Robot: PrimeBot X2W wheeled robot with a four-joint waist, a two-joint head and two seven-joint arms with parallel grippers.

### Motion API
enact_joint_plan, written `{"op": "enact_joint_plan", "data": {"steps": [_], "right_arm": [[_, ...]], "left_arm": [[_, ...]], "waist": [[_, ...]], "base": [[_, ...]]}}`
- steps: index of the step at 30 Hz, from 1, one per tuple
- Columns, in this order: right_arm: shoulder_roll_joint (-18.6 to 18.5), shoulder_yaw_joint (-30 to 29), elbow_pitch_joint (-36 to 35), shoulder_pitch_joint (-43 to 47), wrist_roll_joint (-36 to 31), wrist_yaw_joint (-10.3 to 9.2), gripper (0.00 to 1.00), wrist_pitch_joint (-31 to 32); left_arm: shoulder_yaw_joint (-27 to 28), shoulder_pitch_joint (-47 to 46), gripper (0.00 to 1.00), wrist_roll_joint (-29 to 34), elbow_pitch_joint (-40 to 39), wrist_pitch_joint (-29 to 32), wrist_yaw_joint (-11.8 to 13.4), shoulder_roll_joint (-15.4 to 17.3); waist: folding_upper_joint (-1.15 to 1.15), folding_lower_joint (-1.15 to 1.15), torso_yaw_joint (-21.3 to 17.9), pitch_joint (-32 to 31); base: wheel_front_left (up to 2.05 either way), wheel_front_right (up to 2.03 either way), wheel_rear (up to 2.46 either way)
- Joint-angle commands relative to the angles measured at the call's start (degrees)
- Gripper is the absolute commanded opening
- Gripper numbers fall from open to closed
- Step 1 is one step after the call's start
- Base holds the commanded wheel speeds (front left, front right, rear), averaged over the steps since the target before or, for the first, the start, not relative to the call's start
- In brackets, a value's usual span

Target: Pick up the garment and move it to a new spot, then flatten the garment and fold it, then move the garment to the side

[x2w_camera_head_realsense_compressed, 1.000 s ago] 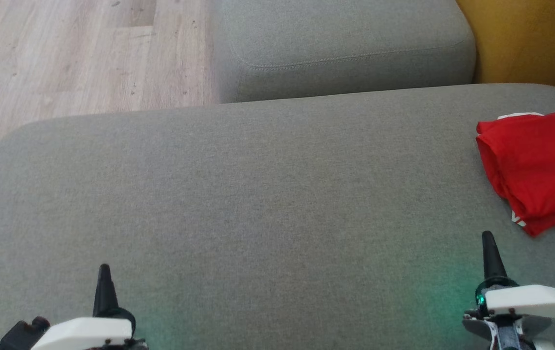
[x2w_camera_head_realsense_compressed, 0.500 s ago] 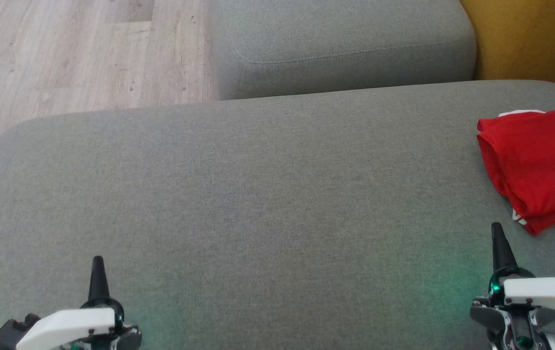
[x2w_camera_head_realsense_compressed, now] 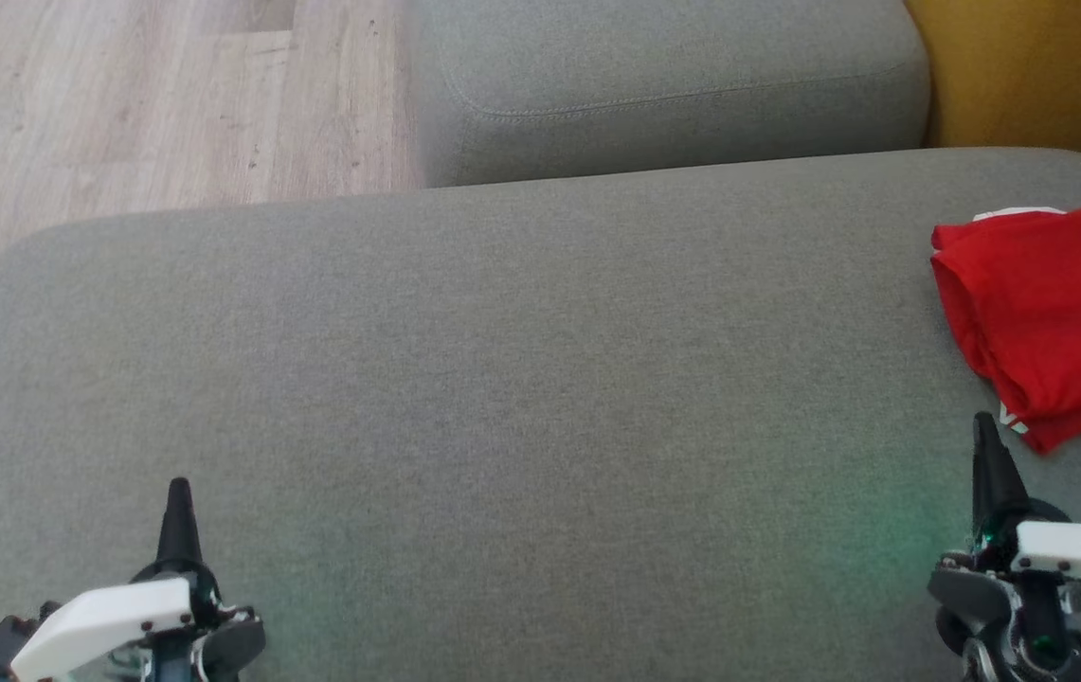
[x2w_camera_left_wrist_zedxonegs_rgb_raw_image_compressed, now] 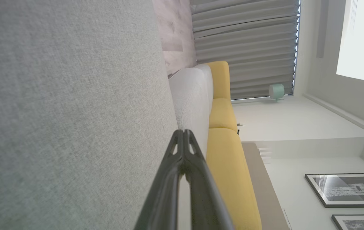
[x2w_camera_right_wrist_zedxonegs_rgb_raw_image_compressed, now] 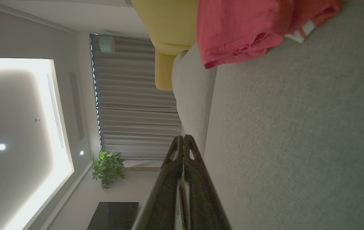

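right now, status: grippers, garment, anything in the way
Left gripper shut, empty. Right gripper shut, empty, tip beside garment. It lies folded over at cushion right end. Nothing in the way.

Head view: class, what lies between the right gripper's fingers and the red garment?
Nothing but bare grey sofa cushion lies between the right gripper and the red garment. The right wrist view shows the same bare stretch.

- Your left gripper [x2w_camera_left_wrist_zedxonegs_rgb_raw_image_compressed: 183,134] rises from 6 o'clock, fingers pressed together.
- Grey cushion [x2w_camera_left_wrist_zedxonegs_rgb_raw_image_compressed: 67,111] spreads across your 9 o'clock side.
- Yellow seat [x2w_camera_left_wrist_zedxonegs_rgb_raw_image_compressed: 229,166] at 5 o'clock, curtains [x2w_camera_left_wrist_zedxonegs_rgb_raw_image_compressed: 245,48] at 1 o'clock.
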Motion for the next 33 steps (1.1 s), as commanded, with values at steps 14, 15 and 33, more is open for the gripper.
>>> {"op": "enact_joint_plan", "data": {"steps": [14,15,33], "right_arm": [[-0.89,-0.49,-2.56,-4.24,7.35,0.45,0.0,2.08],[-0.87,-0.52,-2.56,-4.25,7.33,0.45,0.0,2.1],[-0.59,-0.91,-2.53,-4.28,6.99,0.45,0.0,2.42]], "left_arm": [[3.85,-4.81,0.0,-7.26,-0.77,2.13,-1.59,0.61],[3.88,-4.81,0.0,-7.24,-0.77,2.16,-1.59,0.59],[4.32,-4.84,0.0,-6.87,-0.74,2.51,-1.59,0.28]], "waist": [[0.0,0.0,-0.02,0.37],[0.0,0.0,-0.02,0.36],[0.0,0.0,-0.02,0.36]], "base": [[0.0,0.0,0.0],[0.0,0.0,0.0],[0.0,0.0,0.0]]}}
